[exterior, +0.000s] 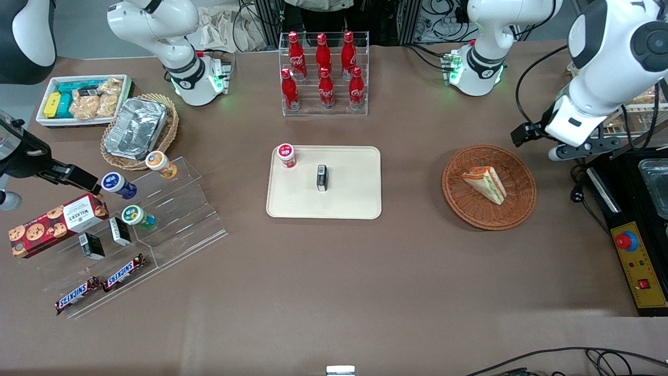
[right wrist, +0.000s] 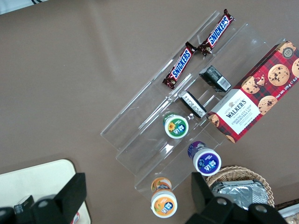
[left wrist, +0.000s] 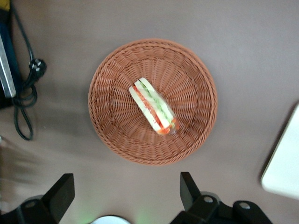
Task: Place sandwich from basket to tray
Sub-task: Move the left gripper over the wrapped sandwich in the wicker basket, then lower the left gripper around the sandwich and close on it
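In the reddish-brown basket (left wrist: pixel 196 93) the sandwich (left wrist: pixel 154 106) lies untouched; above it, the left gripper (left wrist: pixel 127 191) is held wide, ready for descent.

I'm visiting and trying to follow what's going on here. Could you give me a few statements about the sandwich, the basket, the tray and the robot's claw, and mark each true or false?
1. The sandwich lies in the reddish-brown basket. True.
2. The gripper is clamped on the sandwich. False: it is open and hangs above the table beside the basket, holding nothing.
3. The tray has nothing on it. False: a red-capped cup and a small dark box stand on it.
4. The tray lies between the basket and the clear stepped display stand. True.
5. The sandwich is stacked on a second sandwich. False: only one wedge is in the basket.
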